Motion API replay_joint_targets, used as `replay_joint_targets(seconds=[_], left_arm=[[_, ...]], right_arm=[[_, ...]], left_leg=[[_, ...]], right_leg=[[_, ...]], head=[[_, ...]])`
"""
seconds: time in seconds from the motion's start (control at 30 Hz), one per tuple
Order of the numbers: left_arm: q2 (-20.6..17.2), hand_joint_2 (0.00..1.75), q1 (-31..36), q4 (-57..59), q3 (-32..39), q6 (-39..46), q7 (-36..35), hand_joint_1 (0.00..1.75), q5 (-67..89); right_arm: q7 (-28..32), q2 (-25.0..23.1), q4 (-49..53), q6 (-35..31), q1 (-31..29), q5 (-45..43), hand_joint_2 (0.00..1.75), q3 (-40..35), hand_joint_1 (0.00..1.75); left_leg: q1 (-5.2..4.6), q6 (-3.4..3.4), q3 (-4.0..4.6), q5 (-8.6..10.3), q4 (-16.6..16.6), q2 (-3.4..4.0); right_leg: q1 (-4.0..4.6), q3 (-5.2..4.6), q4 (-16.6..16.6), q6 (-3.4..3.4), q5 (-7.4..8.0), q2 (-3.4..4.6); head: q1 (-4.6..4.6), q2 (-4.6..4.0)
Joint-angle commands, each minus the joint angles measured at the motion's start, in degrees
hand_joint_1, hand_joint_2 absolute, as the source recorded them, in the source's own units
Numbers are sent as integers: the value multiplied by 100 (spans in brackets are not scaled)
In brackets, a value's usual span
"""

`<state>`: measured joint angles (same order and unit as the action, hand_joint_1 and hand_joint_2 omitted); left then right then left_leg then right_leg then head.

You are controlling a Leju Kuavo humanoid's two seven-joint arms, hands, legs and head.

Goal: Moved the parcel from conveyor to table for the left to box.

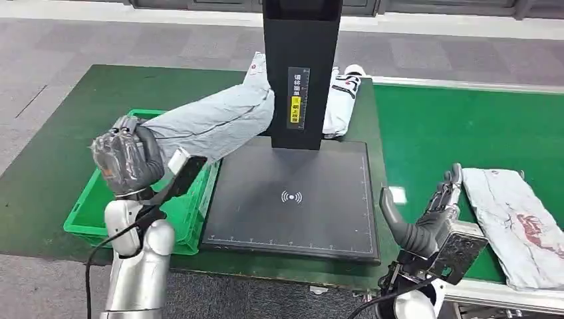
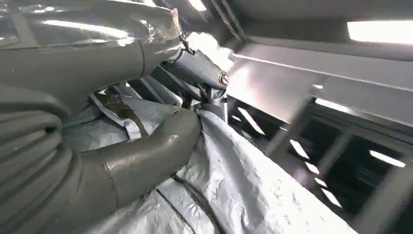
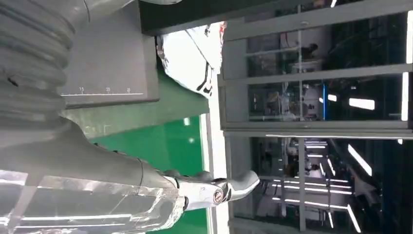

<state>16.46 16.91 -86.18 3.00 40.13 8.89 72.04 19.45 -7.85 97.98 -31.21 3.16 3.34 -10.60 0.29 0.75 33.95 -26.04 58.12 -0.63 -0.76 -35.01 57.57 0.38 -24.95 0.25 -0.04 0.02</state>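
My left hand (image 1: 126,158) grips one end of a long grey parcel (image 1: 209,124) and holds it lifted over the green box (image 1: 85,209) at the left. The parcel's far end reaches to the black scanner post (image 1: 300,66). In the left wrist view the thumb (image 2: 146,156) and fingers press into the crinkled grey parcel (image 2: 238,190). My right hand (image 1: 432,216) hangs open at the conveyor's near edge, left of a second grey parcel (image 1: 515,222) with red marks lying on the green conveyor belt (image 1: 439,133). The right hand (image 3: 97,185) holds nothing in the right wrist view.
A black scale plate (image 1: 292,199) lies in the middle of the dark green table mat (image 1: 60,159). A white parcel (image 1: 342,100) with black print lies behind the post, seen too as the white parcel (image 3: 192,56) in the right wrist view.
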Motion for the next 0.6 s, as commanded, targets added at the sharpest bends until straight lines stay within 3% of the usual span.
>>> replay_joint_targets(seconds=[0.03,0.1,0.13,0.17,0.23,0.3,0.33,0.47,0.5,0.6], left_arm=[[-426,175,487,251,831,-13,208,175,-59],[-789,175,708,775,1063,-13,575,175,-575],[-789,175,708,775,1063,-13,575,175,-575],[-699,0,814,1079,1437,-13,988,175,-663],[-342,0,600,995,1826,-13,890,175,-526],[-437,0,374,869,1720,-13,767,175,-786],[-564,0,355,935,1627,-13,770,28,-863],[-564,0,355,935,1627,-13,770,28,-863],[-675,0,464,1122,1582,-13,815,0,-900],[-904,0,740,1708,1487,-13,1017,0,-1110]], right_arm=[[-63,35,-286,32,-45,31,175,31,0],[-58,59,-457,27,-86,26,175,-1,0],[-58,59,-457,27,-86,26,175,-1,0],[-12,61,-518,19,-118,0,175,3,0],[-18,63,-450,-10,-120,1,175,33,0],[-62,31,-377,2,-119,24,175,78,0],[-66,29,-355,-13,-104,30,175,98,0],[-66,29,-355,-13,-104,30,175,98,0],[-66,39,-365,-28,-80,35,175,117,0],[-76,59,-459,-62,-102,18,175,113,0]], left_leg=[[5,1,-13,-1,-7,7],[6,0,-20,0,-13,12],[3,1,-21,1,-14,14],[6,1,-15,0,-8,12],[2,2,-20,1,-13,11],[3,0,-27,-2,-16,20],[1,0,-18,-2,-11,15],[1,0,-25,-1,-17,18],[6,0,-19,-2,-12,12],[2,0,-18,2,-13,-1]], right_leg=[[6,12,-8,-4,0,1],[8,19,-15,-4,3,4],[4,17,-12,-5,4,8],[6,13,-8,-4,3,8],[2,17,-9,-4,2,8],[5,22,-15,-3,3,15],[2,15,-9,-2,1,12],[2,20,-14,-3,0,10],[7,18,-12,-3,0,6],[2,19,-10,-3,0,-5]], head=[[-2,-2],[0,0],[0,-2],[0,0],[0,0],[0,-2],[0,-2],[0,-2],[0,0],[0,-2]])
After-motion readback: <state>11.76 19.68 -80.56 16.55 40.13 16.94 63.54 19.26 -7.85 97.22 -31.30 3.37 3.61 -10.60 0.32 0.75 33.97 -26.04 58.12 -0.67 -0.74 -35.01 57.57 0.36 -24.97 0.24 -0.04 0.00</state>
